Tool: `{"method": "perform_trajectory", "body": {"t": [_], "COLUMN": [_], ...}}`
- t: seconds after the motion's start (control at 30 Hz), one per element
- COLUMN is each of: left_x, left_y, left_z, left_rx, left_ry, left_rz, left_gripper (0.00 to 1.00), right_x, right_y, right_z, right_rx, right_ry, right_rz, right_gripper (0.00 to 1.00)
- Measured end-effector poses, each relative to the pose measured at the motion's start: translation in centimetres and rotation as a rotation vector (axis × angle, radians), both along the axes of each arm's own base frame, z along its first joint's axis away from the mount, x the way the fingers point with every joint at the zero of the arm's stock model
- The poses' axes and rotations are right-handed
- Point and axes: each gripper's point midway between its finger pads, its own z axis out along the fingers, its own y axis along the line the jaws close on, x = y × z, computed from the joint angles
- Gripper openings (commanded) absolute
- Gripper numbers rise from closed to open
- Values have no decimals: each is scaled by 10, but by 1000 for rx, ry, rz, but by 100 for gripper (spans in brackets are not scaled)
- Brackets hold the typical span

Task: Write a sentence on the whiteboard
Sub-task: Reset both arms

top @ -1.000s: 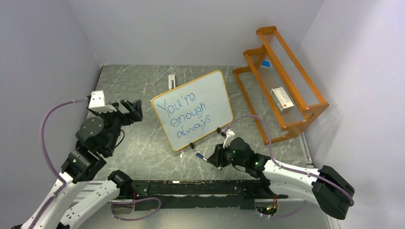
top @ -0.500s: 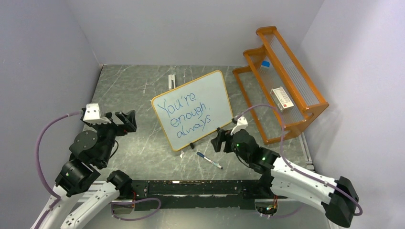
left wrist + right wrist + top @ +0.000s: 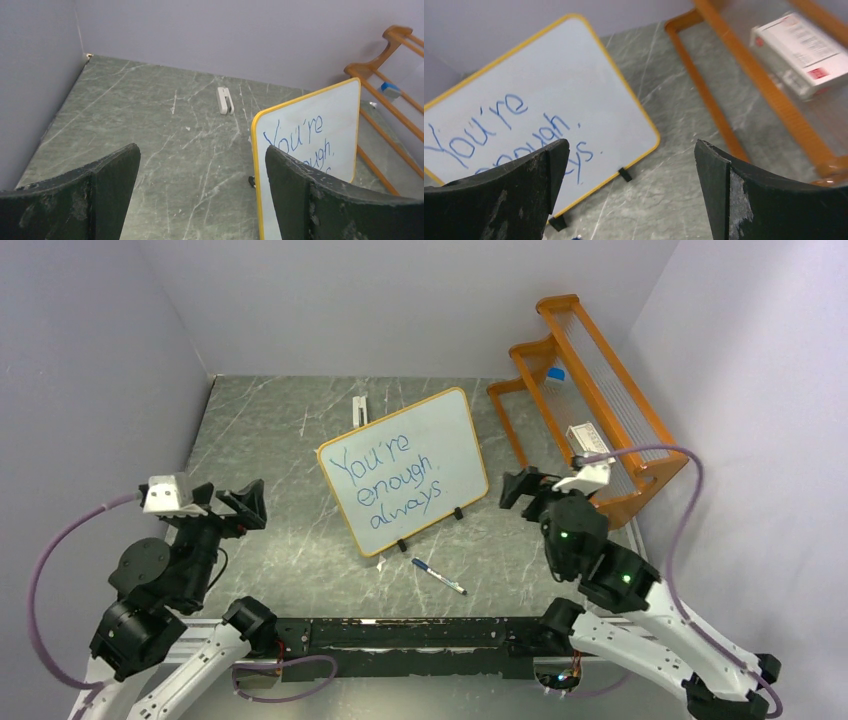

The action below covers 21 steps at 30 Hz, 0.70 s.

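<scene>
Finds marker [image 3: 438, 576] dropped loose on table [image 3: 280, 440] below whiteboard [image 3: 405, 470]. Notes right gripper [image 3: 520, 484] now lifted away, fingers spread, empty; left gripper [image 3: 243, 505] likewise. Judges sentence complete.

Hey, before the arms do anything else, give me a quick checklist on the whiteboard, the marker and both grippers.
1. Sentence on the whiteboard: ok, blue writing reads "You're enough, always".
2. Board standing on its clip feet: ok.
3. The marker put down: ok, lying on the table in front of the board, apart from both grippers.
4. Marker capped: cannot tell.
5. The left gripper open, empty: ok.
6. The right gripper open, empty: ok.
</scene>
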Motion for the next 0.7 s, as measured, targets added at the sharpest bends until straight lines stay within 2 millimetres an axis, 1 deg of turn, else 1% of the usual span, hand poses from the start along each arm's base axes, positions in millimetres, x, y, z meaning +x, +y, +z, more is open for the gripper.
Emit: {"method": "perform_trajectory", "body": {"t": [0.07,0.13,0.2,0.3,0.37,0.47,0.53,0.6,0.7], "left_x": [-5,-10,-16,-24,-28,-33,-32,-31,-29], "left_y": [4,10,16,26,33,40,41,41,41], "left_z": [5,10,14,17,19,20,18,16,12], "left_rx": [-8,-21,-35,-58,-74,-93,-95,-91,-90], "left_ry": [-17,-34,-53,-82,-100,-121,-119,-112,-103], "left_rz": [4,13,25,52,72,95,103,107,115], "left_gripper": [98,98,98,98,98,98,98,98,98], "right_x": [-6,-15,-23,-35,-43,-52,-56,-58,-57], "right_y": [-16,-37,-57,-83,-97,-111,-118,-121,-119], "right_z": [14,31,43,49,52,52,51,49,45], "right_rx": [6,18,30,46,63,89,104,108,92], "right_ry": [-25,-58,-92,-125,-148,-183,-205,-219,-218], "right_rz": [-35,-78,-121,-177,-201,-215,-219,-219,-214], "right_gripper": [100,100,100,100,100,100,100,100,100]}}
